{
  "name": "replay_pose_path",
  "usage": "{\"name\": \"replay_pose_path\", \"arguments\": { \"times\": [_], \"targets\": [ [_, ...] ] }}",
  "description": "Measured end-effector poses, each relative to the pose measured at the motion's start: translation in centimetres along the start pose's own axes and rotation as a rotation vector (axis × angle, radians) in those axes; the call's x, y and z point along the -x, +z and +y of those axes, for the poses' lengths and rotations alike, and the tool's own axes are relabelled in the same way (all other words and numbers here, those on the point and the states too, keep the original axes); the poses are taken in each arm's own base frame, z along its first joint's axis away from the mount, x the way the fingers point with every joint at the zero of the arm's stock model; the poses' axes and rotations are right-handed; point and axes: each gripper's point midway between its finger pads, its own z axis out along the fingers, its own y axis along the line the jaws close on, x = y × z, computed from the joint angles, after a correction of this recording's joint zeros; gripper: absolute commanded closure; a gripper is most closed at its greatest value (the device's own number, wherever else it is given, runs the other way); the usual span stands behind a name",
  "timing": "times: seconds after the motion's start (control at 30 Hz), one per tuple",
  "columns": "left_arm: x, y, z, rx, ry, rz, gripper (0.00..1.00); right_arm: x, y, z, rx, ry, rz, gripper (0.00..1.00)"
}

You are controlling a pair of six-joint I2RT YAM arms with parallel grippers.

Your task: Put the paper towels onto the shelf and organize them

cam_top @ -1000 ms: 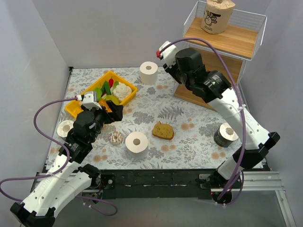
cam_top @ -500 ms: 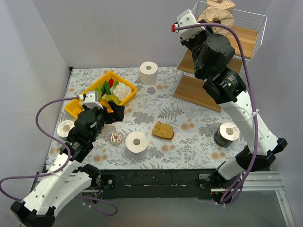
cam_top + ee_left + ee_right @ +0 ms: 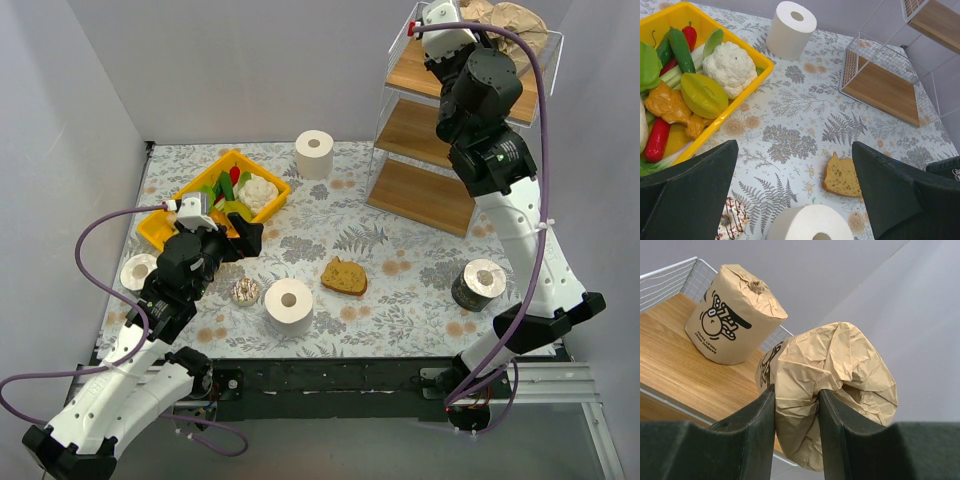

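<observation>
My right gripper [image 3: 796, 405] is shut on a crumpled tan wrapped paper towel roll [image 3: 830, 385] and holds it tilted just above the right end of the shelf's top board [image 3: 685, 360]. A second tan roll [image 3: 732, 315] stands upright on that board. In the top view the right gripper [image 3: 470, 22] is up at the shelf's top tier [image 3: 410, 65]. Two white rolls [image 3: 314, 154] [image 3: 289, 305] and a dark-wrapped roll [image 3: 479, 284] stand on the table. Another roll [image 3: 138, 270] stands at the left edge. My left gripper [image 3: 240, 238] is open and empty over the front edge of the yellow tray.
A yellow tray [image 3: 261, 168] of toy vegetables and a cauliflower [image 3: 730, 67] sits at the back left. A bread slice [image 3: 344, 277] and a sprinkled donut [image 3: 245, 291] lie near the front white roll. Grey walls close in on the left, back and right.
My right arm has risen from beside the shelf's middle tier to its top tier, carrying the tan roll. The left arm has not moved.
</observation>
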Motion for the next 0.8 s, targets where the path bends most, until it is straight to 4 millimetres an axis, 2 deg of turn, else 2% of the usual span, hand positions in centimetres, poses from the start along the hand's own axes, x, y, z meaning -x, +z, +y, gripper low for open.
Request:
{"name": "replay_pose_path", "arguments": {
  "times": [0.13, 0.5, 0.8],
  "targets": [
    [0.0, 0.0, 0.0, -0.001, 0.0, 0.0, 0.02, -1.3, 0.8, -0.1, 0.003, 0.015, 0.023, 0.61],
    [0.0, 0.0, 0.0, -0.003, 0.0, 0.002, 0.02, -4.4, 2.4, 1.2, 0.04, 0.018, 0.078, 0.61],
    [-0.1, 0.0, 0.0, -0.002, 0.001, 0.003, 0.02, -5.7, 3.3, 0.7, 0.034, 0.017, 0.098, 0.53]
  ]
}}
